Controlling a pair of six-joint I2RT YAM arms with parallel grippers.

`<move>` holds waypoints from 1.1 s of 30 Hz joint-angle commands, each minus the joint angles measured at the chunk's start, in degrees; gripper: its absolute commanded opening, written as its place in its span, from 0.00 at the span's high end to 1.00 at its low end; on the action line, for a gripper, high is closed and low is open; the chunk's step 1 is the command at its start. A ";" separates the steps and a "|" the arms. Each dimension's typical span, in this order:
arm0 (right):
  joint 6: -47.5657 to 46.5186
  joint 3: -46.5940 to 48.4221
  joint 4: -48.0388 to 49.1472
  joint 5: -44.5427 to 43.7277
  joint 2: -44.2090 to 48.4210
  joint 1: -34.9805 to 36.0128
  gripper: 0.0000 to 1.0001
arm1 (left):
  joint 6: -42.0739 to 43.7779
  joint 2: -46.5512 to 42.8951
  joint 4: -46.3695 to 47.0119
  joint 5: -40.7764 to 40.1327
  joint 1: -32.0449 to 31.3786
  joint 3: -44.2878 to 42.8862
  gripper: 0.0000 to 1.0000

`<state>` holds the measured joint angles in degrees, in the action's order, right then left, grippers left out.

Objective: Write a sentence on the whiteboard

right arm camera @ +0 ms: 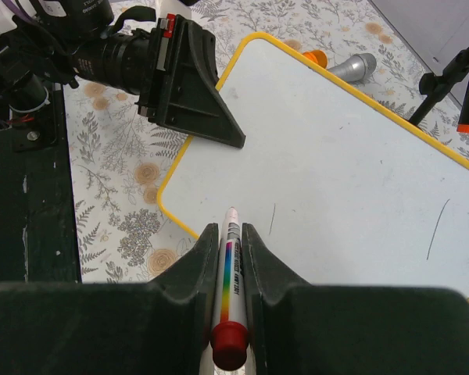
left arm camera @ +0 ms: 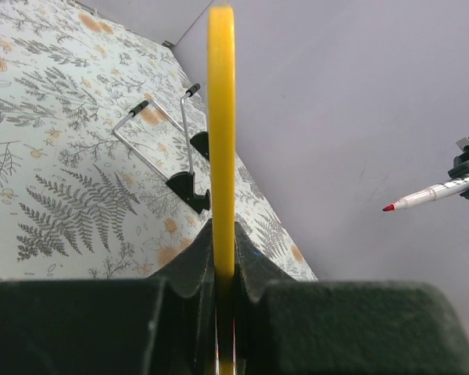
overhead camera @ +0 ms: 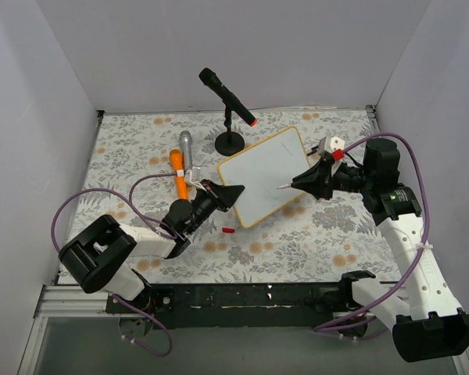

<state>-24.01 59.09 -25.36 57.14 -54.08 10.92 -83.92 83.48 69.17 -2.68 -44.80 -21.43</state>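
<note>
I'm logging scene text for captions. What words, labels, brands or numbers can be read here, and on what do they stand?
The marker: small print beside its rainbow stripe, too small to read.
The whiteboard: no words, only thin dark strokes.
Nothing else is legible.

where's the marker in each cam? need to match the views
Top external: marker right of centre, tip over the board.
Left wrist: marker at far right edge, red tip pointing left.
Right wrist: marker bottom centre, clamped in the right tool.
Shared landmark: yellow-rimmed whiteboard.
</note>
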 commanded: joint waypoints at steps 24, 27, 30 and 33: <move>2.39 3.04 4.89 4.29 -6.11 0.59 0.99 | -1.68 3.80 13.72 5.50 0.59 -4.85 1.00; 1.86 4.19 4.71 2.54 -7.35 2.88 0.99 | -1.34 1.78 13.10 4.44 -0.99 -3.62 1.00; 0.46 6.12 3.49 0.69 -7.96 5.51 0.99 | -0.46 -0.60 12.22 3.38 -2.31 -2.31 1.00; 0.19 7.35 3.13 -0.02 -8.40 8.06 0.99 | 1.56 -3.40 9.86 0.66 -3.63 -1.25 1.00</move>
<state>-22.90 62.46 -23.00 58.35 -62.52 16.43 -83.66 87.05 69.78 1.80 -46.94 -22.87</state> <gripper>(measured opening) 0.183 0.040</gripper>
